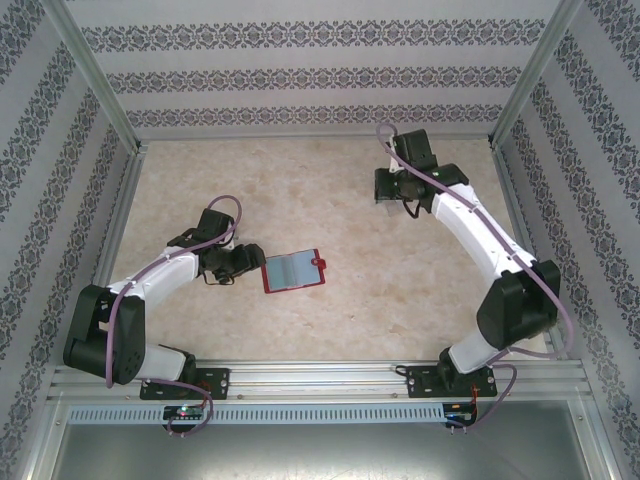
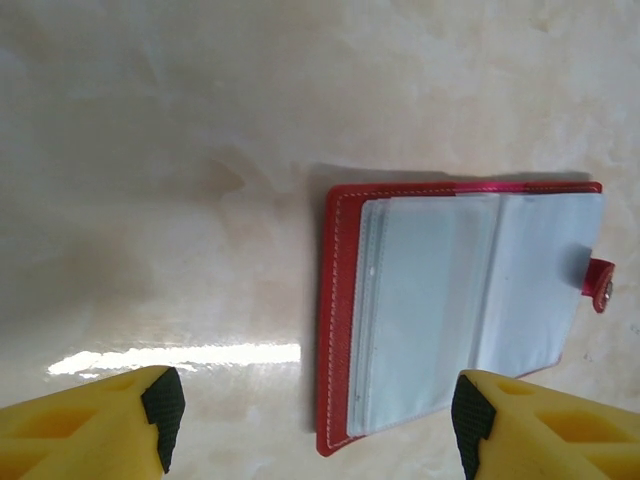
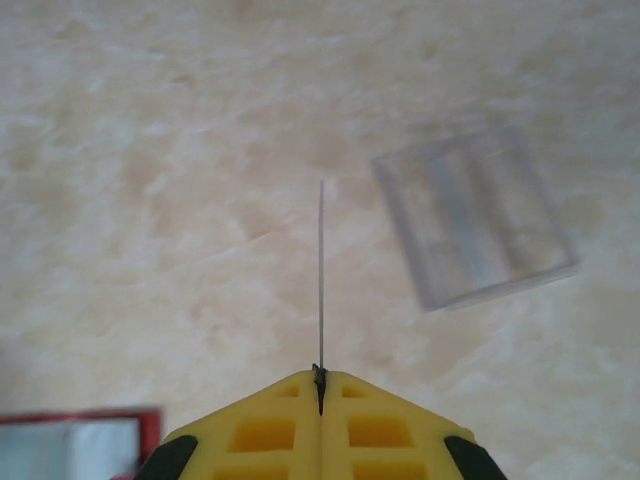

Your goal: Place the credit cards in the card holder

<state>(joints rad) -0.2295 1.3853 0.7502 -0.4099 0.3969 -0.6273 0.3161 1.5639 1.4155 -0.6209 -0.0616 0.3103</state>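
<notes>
While the left arm [image 1: 150,285] rests low on the counter [image 1: 400,290]: left jaws stand wide open, gripping nothing, just beside the wallet.
Wallet [image 2: 460,310]: red, lying open and flat with its clear sleeves up and the snap tab at its right edge; it is the holder.
Right jaws: closed on one card [image 3: 321,280], held upright, so only its thin edge shows; its colour I cannot tell.
Other thing: small clear box on the counter, ahead and to the right of the card, apart from it; it is blurred.
Handling of card: I judge it light, thin, stiff but a little springy, and slippery; best pinched on the flat faces near one short end, leaving the far end free to enter.
Handling of holder: probably light, so it may slide when the card pushes it.
</notes>
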